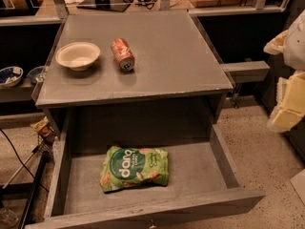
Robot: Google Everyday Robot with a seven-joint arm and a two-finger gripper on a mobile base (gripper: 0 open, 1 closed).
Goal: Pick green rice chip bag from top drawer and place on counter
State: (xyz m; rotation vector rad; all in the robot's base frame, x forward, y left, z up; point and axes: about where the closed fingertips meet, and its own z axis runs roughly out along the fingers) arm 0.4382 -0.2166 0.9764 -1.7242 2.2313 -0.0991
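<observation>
The green rice chip bag (135, 168) lies flat on the floor of the open top drawer (200, 175), left of the drawer's middle, with its dark green circle facing up. The counter (171, 37) is the grey top above the drawer. My gripper (287, 113) shows at the right edge of the camera view, pale yellow and white, to the right of the counter and above the floor. It is well apart from the bag and holds nothing that I can see.
A white bowl (78, 55) and an orange soda can (122, 54) lying on its side sit on the counter's left half. A narrow grey side shelf (245, 70) sticks out at the right. Blue-patterned bowls (10, 75) stand on a shelf at the left. Cables hang at lower left.
</observation>
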